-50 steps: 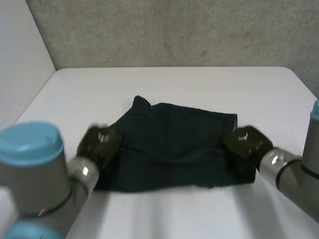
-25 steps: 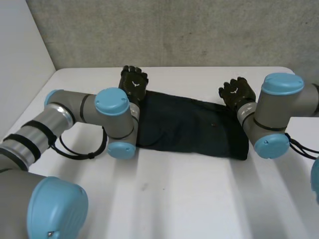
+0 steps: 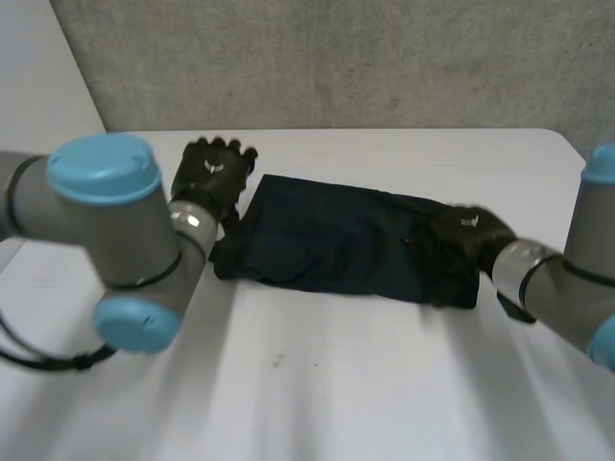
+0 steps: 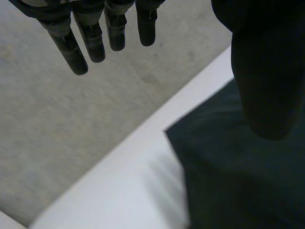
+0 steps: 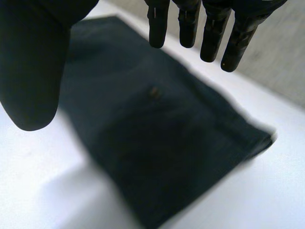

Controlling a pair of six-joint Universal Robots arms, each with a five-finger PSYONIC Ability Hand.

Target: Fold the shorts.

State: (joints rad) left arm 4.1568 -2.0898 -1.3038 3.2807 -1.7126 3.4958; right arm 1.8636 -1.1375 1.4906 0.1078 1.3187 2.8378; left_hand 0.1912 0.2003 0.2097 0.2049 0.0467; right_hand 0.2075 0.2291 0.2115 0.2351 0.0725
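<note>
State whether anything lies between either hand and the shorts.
Nothing visible does. The left hand hangs open beside one end of the shorts, and the right hand is open at the other end.

We are seeing the shorts [image 3: 336, 245] as dark, matt cloth, soft and faintly creased. The table [image 3: 365, 384] is showing a smooth white top with a dull sheen. The wall [image 3: 384, 58] is looking like rough, grainy concrete. The left hand [image 3: 213, 176] and right hand [image 3: 468, 230] are showing matt black plastic; the grey arm joints [image 3: 110, 235] are looking smooth.
</note>
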